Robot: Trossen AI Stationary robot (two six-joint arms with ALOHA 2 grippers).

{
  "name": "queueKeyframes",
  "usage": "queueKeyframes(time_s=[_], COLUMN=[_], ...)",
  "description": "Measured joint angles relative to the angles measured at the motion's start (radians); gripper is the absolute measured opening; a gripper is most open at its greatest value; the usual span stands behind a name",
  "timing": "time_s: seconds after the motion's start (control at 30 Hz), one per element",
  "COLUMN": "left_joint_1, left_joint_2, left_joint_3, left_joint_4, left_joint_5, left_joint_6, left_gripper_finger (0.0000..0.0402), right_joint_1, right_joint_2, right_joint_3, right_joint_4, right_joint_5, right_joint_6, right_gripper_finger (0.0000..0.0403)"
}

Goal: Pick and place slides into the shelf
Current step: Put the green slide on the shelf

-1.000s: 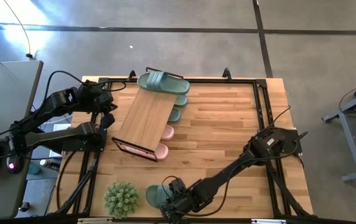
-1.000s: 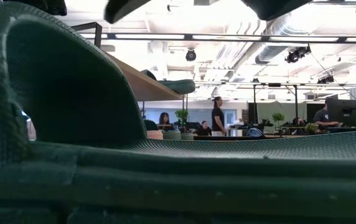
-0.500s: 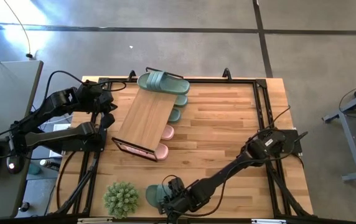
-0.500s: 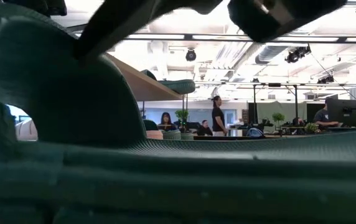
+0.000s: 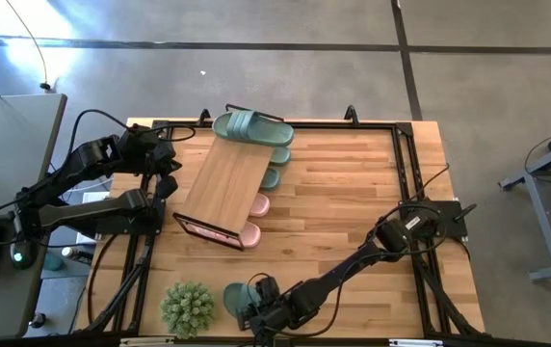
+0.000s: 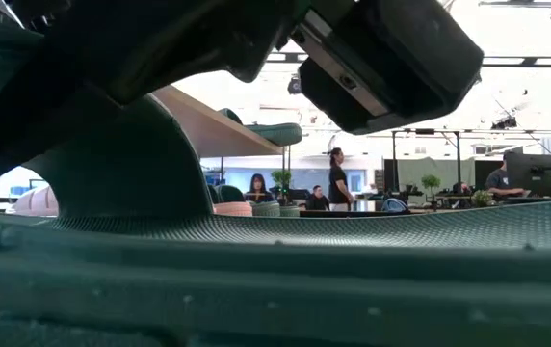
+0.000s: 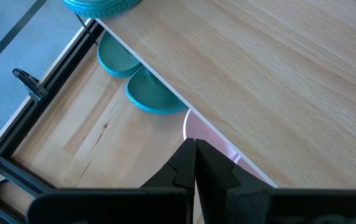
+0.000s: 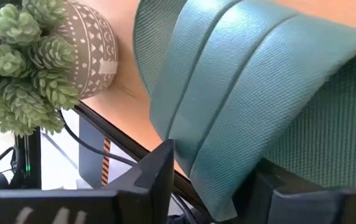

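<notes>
The right gripper point(image 5: 259, 310) is set low at the tabletop's point(image 5: 343, 198) near edge, its jaws spread to either side of the strap of a sage-green slide point(image 8: 240, 93), not yet closed on it. The slide lies just beside the plant ball point(image 5: 188, 307). The shelf point(image 5: 223, 181) stands well apart, toward the far left, nearer the left gripper point(image 7: 195, 163), whose jaws are closed and empty.

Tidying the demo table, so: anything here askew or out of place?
Yes. The shelf sits diagonal to the table's edges. One green slide lies on its top board at the far end, while the others poke out from under it. Another green slide lies apart at the near edge beside the plant ball, with the right gripper on it.
</notes>
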Motion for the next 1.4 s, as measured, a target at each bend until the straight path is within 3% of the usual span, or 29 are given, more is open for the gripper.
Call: queueKeyframes(time_s=[0.43, 0.6, 0.73, 0.87, 1.03, 1.4], left_joint_1=[0.0, 0.0, 0.0, 0.0, 0.0, 0.0], left_joint_2=[0.0, 0.0, 0.0, 0.0, 0.0, 0.0], left_joint_3=[0.0, 0.0, 0.0, 0.0, 0.0, 0.0], left_joint_4=[0.0, 0.0, 0.0, 0.0, 0.0, 0.0], left_joint_5=[0.0, 0.0, 0.0, 0.0, 0.0, 0.0], left_joint_6=[0.0, 0.0, 0.0, 0.0, 0.0, 0.0], left_gripper_finger=[0.0001, 0.0001, 0.0001, 0.0001, 0.0001, 0.0001], right_joint_1=[0.001, 0.009, 0.021, 0.037, 0.043, -0.035], right_joint_2=[0.0, -0.018, -0.096, -0.193, -0.333, -0.627], right_joint_3=[0.0, -0.001, -0.002, -0.002, -0.002, -0.001], right_joint_4=[-0.026, -0.053, -0.177, -0.287, -0.294, -0.34], right_joint_5=[0.062, 0.082, 0.109, 0.045, -0.019, 0.435], right_joint_6=[-0.023, -0.069, -0.092, -0.161, -0.248, -0.472], right_gripper_finger=[0.0006, 0.0003, 0.0002, 0.0001, 0.0001, 0.0])
